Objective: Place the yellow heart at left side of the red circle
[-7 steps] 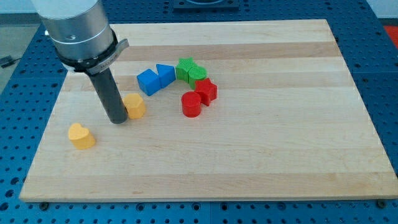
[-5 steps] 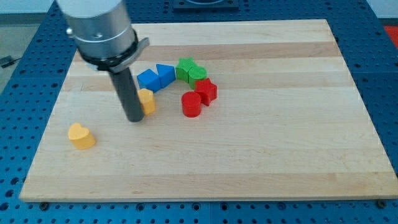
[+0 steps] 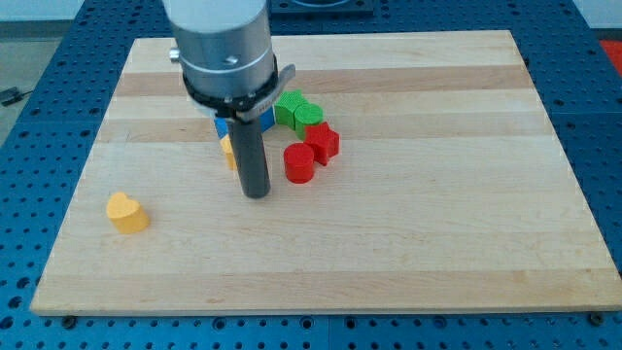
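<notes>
Our rod carries no gripper; my tip (image 3: 255, 193) sits just left of the red circle (image 3: 299, 163), risking nudging it instead of the lower-left yellow heart (image 3: 126, 212).

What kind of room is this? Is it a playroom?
Probably a robot lab bench, not a playroom: a wooden board sits on a blue perforated metal table, and my tip pushes small blocks there.
</notes>
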